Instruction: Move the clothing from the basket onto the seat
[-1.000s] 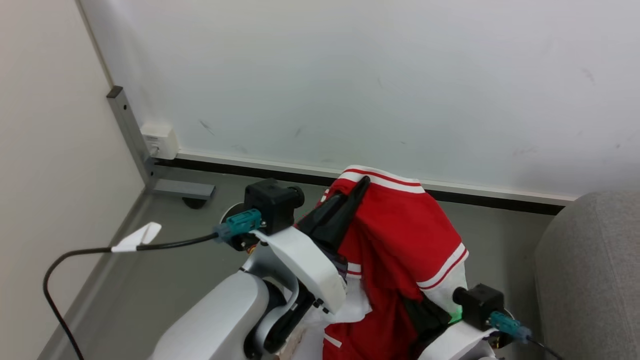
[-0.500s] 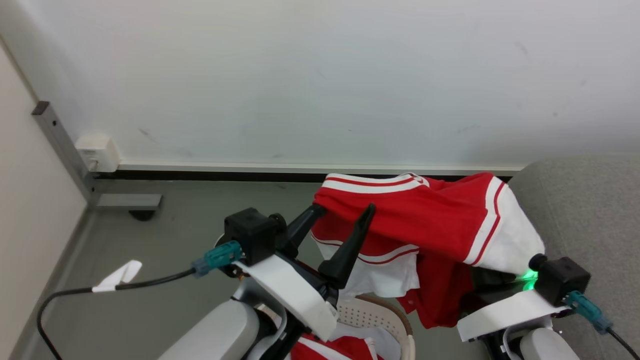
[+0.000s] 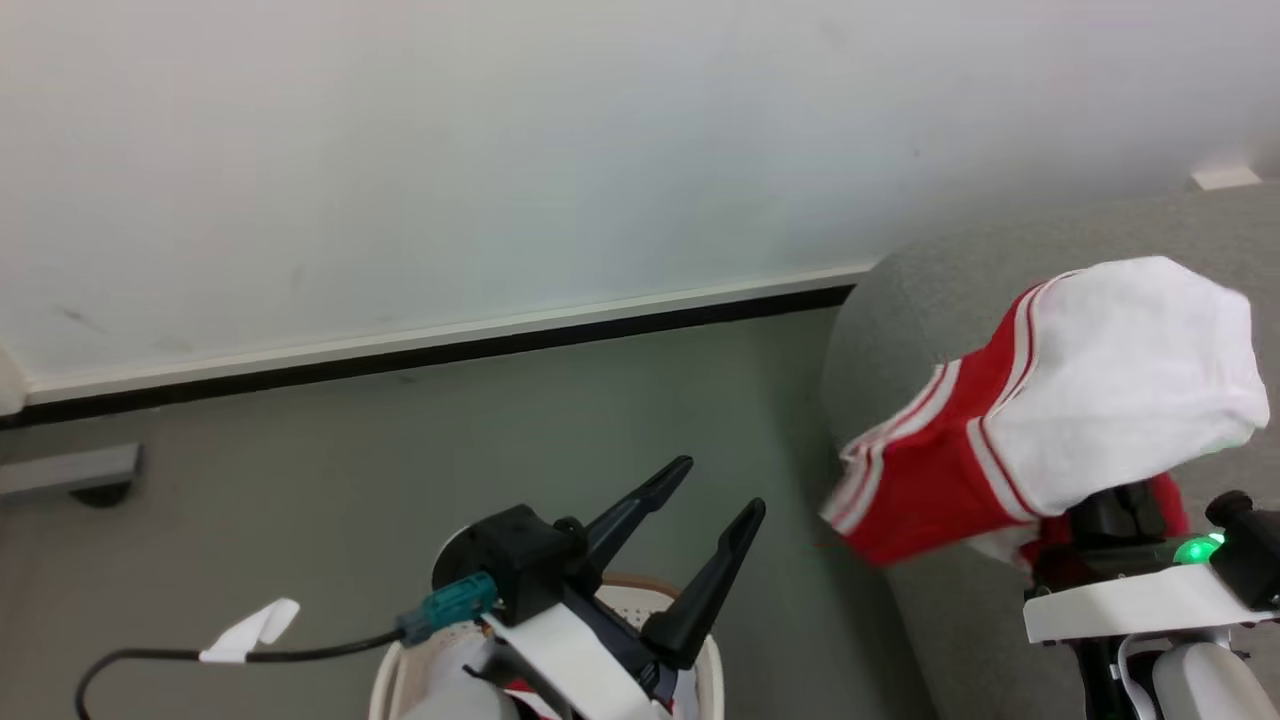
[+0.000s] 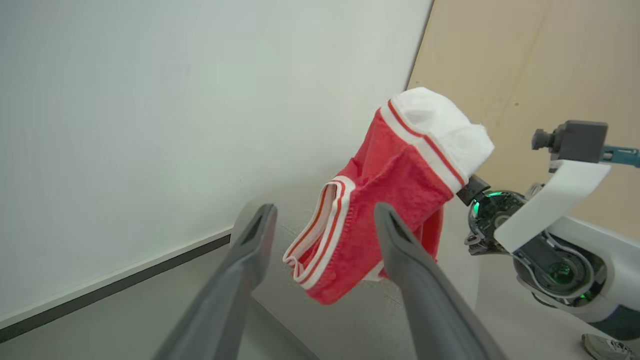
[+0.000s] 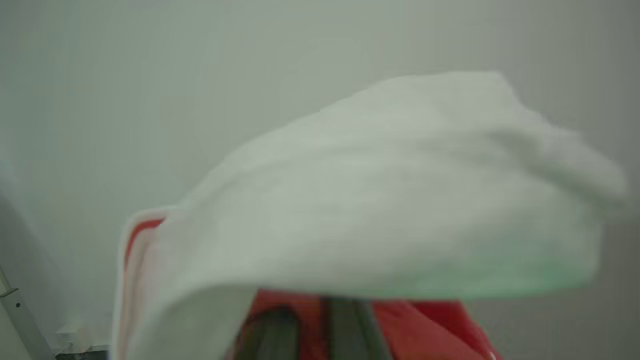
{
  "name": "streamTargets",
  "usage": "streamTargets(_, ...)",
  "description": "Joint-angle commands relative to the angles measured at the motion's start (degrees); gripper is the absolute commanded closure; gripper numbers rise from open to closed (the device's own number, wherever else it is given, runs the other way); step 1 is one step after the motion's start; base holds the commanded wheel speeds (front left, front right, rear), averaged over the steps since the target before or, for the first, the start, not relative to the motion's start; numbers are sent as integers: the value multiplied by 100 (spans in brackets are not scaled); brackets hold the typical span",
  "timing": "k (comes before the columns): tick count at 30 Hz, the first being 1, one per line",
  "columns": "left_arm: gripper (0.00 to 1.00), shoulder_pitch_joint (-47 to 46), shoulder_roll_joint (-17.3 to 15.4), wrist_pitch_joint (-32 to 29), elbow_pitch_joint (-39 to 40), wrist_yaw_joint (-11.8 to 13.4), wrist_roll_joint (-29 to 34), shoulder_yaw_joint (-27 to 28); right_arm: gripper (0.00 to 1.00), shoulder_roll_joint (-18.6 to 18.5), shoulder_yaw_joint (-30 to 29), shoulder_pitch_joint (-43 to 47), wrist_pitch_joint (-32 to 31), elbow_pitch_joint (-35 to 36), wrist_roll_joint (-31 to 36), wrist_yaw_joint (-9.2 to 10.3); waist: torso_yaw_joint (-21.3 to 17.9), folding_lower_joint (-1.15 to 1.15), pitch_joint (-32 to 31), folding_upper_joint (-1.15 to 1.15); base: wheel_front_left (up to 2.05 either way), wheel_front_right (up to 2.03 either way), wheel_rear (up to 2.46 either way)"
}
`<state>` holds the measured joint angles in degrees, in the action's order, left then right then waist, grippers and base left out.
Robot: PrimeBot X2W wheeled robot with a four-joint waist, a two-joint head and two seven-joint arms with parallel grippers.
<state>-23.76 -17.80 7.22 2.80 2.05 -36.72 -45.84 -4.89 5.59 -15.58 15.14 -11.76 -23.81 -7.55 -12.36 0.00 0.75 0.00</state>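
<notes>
A red garment (image 3: 925, 480) with white striped trim and a white panel hangs in the air in front of the grey sofa (image 3: 900, 290). My right gripper (image 3: 1108, 515) is shut on it, its fingertips hidden under the cloth. In the right wrist view the white panel (image 5: 380, 200) drapes over the dark fingers (image 5: 345, 325), with red cloth around them. My left gripper (image 3: 721, 484) stands open and holds nothing, above the cream basket (image 3: 712, 668). A bit of red cloth (image 3: 520, 692) shows inside the basket. In the left wrist view the garment (image 4: 390, 175) hangs beyond the open fingers (image 4: 400, 240).
A pale wall with a dark baseboard (image 3: 450, 355) runs behind the grey floor (image 3: 300, 480). A black cable with a white tag (image 3: 250, 630) trails from my left wrist. The tan wall (image 4: 525, 60) stands behind my right arm (image 4: 550, 240).
The head camera has swung right. My right gripper has carried the garment right, up to the sofa. The cloth has slipped off my left fingers, which are now open over the basket.
</notes>
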Motion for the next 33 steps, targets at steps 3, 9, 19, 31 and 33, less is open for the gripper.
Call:
streamTargets(3,0,5,-74,188,-10,-13,211,-34,100,-32,-129,209,1,244,73,12,-598,0,182,0,0,0,0)
streamTargets(9,0,-3,-62,297,-130,-20,290,-81,100,0,-221,389,1,419,78,12,-891,0,228,0,0,0,0)
streamTargets(19,0,-99,-57,363,-233,-19,295,-80,100,-63,-324,338,1,550,114,12,-1080,0,333,0,0,0,0)
streamTargets(31,0,-758,-321,53,61,-87,529,6,100,-730,-505,-1348,-17,-263,-423,12,-812,0,1675,0,0,0,0)
streamTargets(33,0,-924,-393,-41,147,-102,595,33,100,-848,-657,-1757,-41,-460,-485,12,-705,0,2028,0,0,0,0)
